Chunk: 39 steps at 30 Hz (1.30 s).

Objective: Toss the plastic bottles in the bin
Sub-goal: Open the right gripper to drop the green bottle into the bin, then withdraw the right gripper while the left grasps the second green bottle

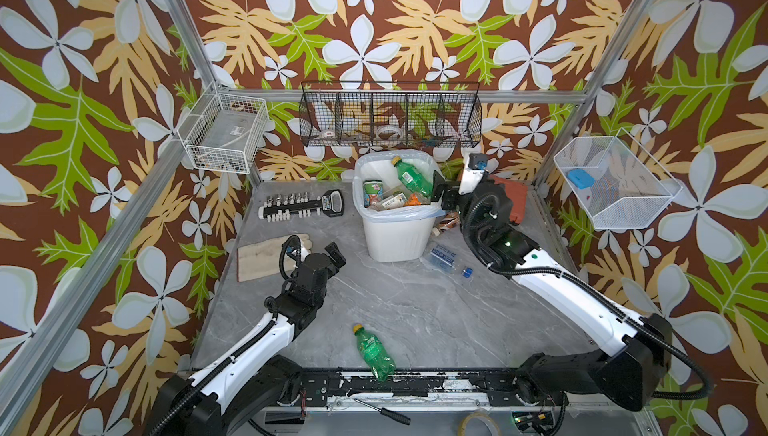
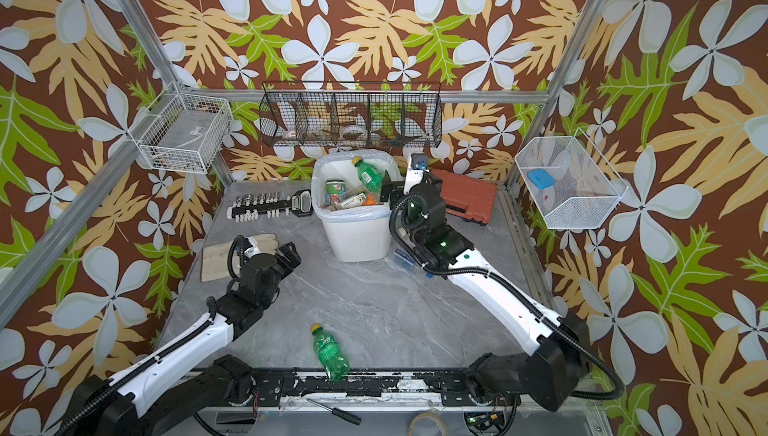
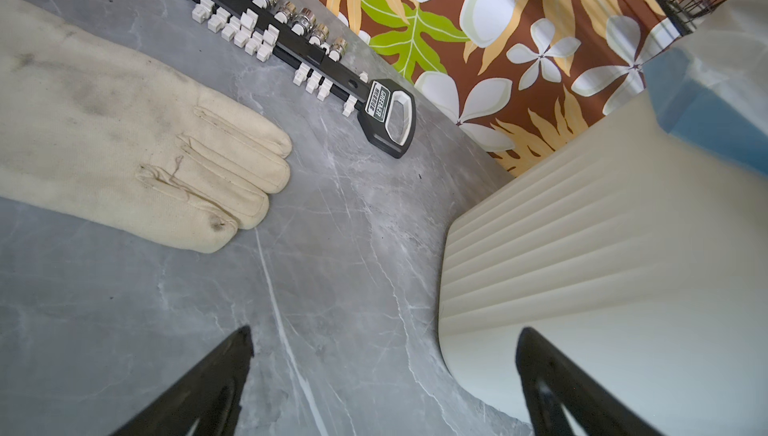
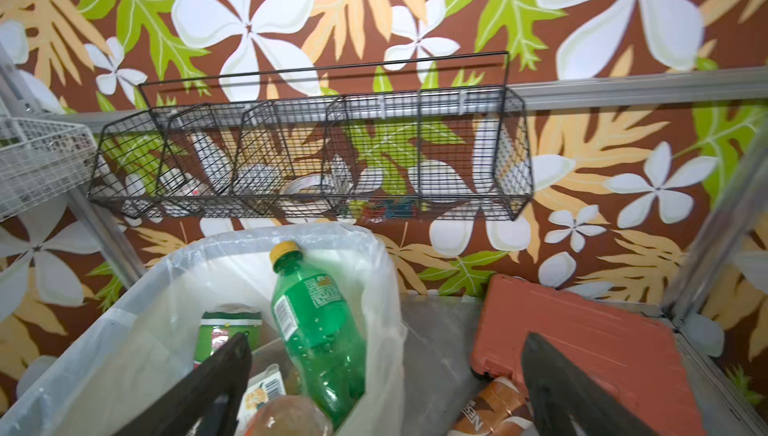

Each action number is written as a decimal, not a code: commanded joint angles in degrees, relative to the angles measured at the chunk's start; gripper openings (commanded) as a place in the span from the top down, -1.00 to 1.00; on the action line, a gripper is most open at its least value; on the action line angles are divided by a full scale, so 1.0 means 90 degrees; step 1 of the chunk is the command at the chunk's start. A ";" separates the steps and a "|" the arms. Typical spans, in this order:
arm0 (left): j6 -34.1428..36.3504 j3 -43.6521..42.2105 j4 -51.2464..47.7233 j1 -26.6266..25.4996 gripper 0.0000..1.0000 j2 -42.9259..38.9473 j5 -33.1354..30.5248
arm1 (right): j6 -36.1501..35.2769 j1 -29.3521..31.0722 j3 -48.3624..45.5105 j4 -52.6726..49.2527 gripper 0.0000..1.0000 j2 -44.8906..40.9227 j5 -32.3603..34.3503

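A grey marbled tabletop (image 1: 415, 301) is enclosed by leaf-patterned walls (image 1: 374, 18). The white bin (image 1: 397, 238) is set toward the back. Several plastic bottles (image 1: 395, 199) are seen inside it, with a green bottle (image 1: 411, 178) lying uppermost. The right claw (image 1: 440, 192) is held at the bin's right rim, spread wide and grasping nothing. The left claw (image 1: 336, 254) is likewise spread and empty, above the tabletop between a cloth glove (image 1: 266, 255) and the bin. A second green bottle (image 1: 374, 353) lies at the front edge, and a clear bottle (image 1: 442, 257) lies just right of the bin.
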 commanded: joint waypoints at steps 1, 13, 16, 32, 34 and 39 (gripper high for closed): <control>-0.0081 0.0071 0.0090 0.0004 -1.00 0.0105 0.0182 | 0.0463 -0.0159 -0.0612 0.0294 -0.99 -0.0468 0.0434; -0.0276 0.0570 -0.1215 0.0004 -0.99 0.0274 0.1267 | 0.0979 -0.0768 -0.1260 -0.0167 -0.99 -0.0863 0.0016; -0.0517 0.0448 -0.1878 -0.0038 -0.95 -0.0068 0.1869 | 0.0870 -0.0777 -0.1311 -0.0158 -0.99 -0.0841 0.0076; -0.2891 0.0435 -0.5670 -0.2314 -0.88 -0.2044 0.2212 | 0.0858 -0.0796 -0.1567 -0.0119 -0.99 -0.0854 0.0016; -0.3253 0.0450 -0.5721 -0.2771 -0.88 -0.1986 0.2212 | 0.0839 -0.0797 -0.1559 -0.0146 -0.99 -0.0863 0.0001; -0.4427 0.0463 -0.5708 -0.4222 -0.89 -0.1750 0.2046 | 0.0780 -0.0792 -0.1575 -0.0204 -0.99 -0.0941 0.0016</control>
